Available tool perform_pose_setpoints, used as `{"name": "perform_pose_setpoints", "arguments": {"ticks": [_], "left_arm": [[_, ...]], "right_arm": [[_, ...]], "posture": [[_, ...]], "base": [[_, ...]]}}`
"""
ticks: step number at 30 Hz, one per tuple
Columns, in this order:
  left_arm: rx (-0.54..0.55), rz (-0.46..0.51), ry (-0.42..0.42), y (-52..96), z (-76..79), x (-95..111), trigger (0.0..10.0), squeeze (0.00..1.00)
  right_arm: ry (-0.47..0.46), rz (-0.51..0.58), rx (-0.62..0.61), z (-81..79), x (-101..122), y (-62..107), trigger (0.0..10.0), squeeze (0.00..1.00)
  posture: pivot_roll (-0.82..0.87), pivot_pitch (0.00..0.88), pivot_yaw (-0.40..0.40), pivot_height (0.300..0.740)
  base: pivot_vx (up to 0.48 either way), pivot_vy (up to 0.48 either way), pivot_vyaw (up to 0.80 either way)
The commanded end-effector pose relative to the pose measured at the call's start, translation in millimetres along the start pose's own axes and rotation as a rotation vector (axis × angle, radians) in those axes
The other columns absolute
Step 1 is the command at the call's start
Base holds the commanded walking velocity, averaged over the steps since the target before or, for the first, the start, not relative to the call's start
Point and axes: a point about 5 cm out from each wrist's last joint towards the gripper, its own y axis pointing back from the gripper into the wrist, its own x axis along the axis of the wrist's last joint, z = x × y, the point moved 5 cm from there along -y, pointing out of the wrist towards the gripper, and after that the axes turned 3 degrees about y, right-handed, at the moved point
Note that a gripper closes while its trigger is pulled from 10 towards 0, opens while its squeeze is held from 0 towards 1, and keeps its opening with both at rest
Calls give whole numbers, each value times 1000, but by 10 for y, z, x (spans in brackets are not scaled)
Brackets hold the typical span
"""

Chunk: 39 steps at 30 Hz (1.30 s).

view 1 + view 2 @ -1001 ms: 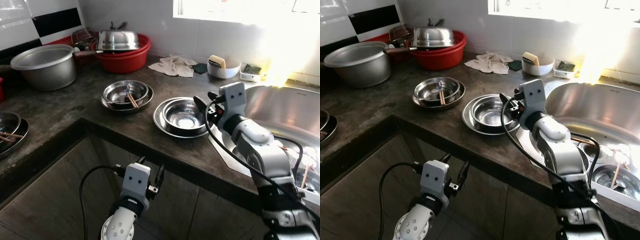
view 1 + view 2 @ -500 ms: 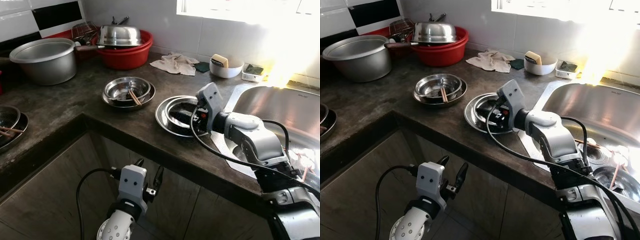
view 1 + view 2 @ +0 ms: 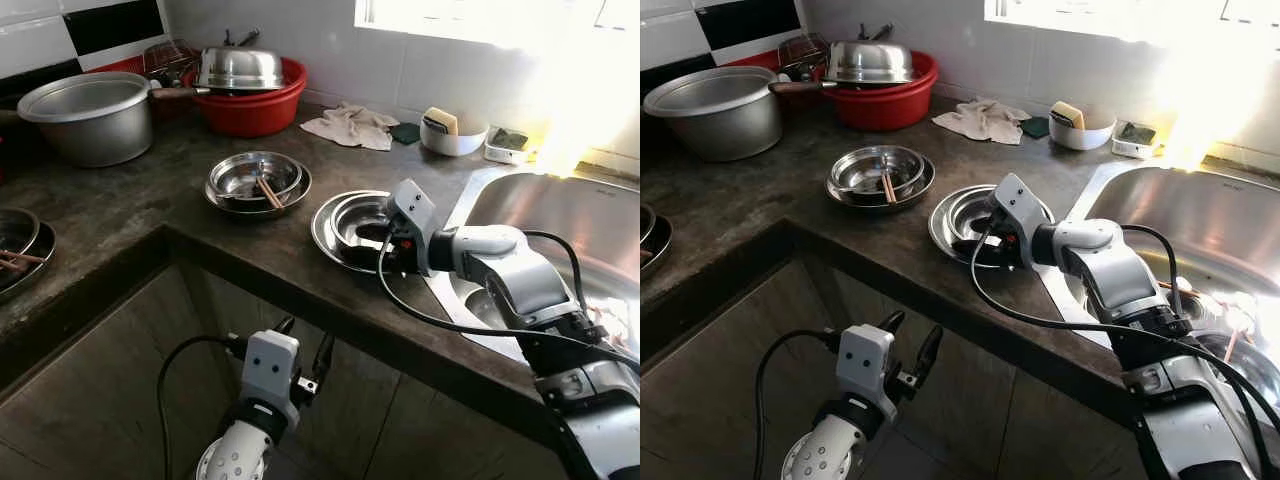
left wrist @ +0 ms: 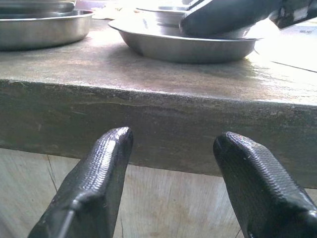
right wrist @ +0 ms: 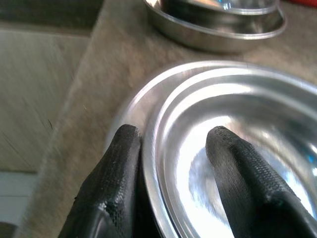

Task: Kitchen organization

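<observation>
Home kitchen, dark stone counter (image 3: 120, 215), steel sink (image 3: 570, 215), pot (image 3: 85, 120)

Two silver arms of rounded, jointed metal shells. At centre right of the frame, the right arm (image 3: 500, 270): glossy grey segments, a pale boxy wrist block, a black cable looping alongside. At lower centre, the left arm (image 3: 235, 455): round silver joint with small dark screw holes, a pale square block, a black cable arching left. Black fingers (image 4: 89, 193), ridged and finely textured, with rounded tips.
</observation>
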Motion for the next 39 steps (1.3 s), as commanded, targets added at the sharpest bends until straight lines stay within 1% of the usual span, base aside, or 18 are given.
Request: {"name": "perform_pose_setpoints", "arguments": {"ticks": [1, 5, 7, 11, 16, 20, 21, 23, 29, 30, 31, 36, 39], "left_arm": [[-17, 20, 0, 1, 37, 43, 10000, 0], [-18, 21, -3, 0, 35, 44, 10000, 0], [-20, 20, -6, 2, 37, 39, 10000, 0], [-22, 19, -9, 5, 37, 34, 10000, 0], [-25, 18, -11, 7, 38, 30, 10000, 0], [-27, 17, -12, 3, 40, 31, 10000, 0], [-27, 17, -12, 3, 40, 31, 10000, 0], [-25, 17, -13, -2, 39, 33, 10000, 0], [-22, 17, -13, -11, 36, 35, 10000, 0], [-21, 17, -13, -12, 34, 35, 10000, 0], [-18, 17, -13, -14, 30, 35, 10000, 0], [-13, 19, -13, -20, 24, 37, 10000, 0], [-11, 19, -13, -23, 22, 38, 10000, 0]], "right_arm": [[32, -17, -13, 41, 25, 3, 10000, 0], [48, -50, -39, 92, -21, 1, 10000, 0], [51, -65, -71, 154, -41, 1, 10000, 0], [61, -83, -109, 222, -60, -6, 10000, 0], [79, -101, -115, 231, -74, -23, 10000, 0], [125, -133, -94, 200, -102, -46, 10000, 0], [125, -133, -94, 200, -102, -46, 10000, 0], [154, -169, -69, 165, -152, -59, 10000, 0], [183, -205, -80, 193, -184, -72, 10000, 0], [192, -214, -85, 206, -190, -77, 3608, 0], [197, -215, -91, 221, -177, -85, 0, 0], [216, -201, -135, 292, -107, -102, 0, 0], [218, -189, -144, 305, -73, -108, 0, 0]], "posture": [[32, 53, -45, 740], [31, 51, -43, 740], [33, 45, -41, 740], [34, 39, -39, 740], [34, 39, -39, 740], [32, 42, -36, 740], [32, 42, -36, 740], [31, 46, -37, 740], [30, 50, -38, 740], [30, 50, -38, 740], [32, 53, -39, 740], [32, 53, -40, 740], [32, 53, -41, 740]], "base": [[0, 0, 0], [0, 0, 0], [0, 0, 0], [0, 0, 0], [0, 0, 0], [0, 0, 0], [0, 0, 0], [0, 0, 0], [0, 0, 0], [0, 0, 0], [0, 0, 0], [0, 0, 0], [0, 0, 0]]}}
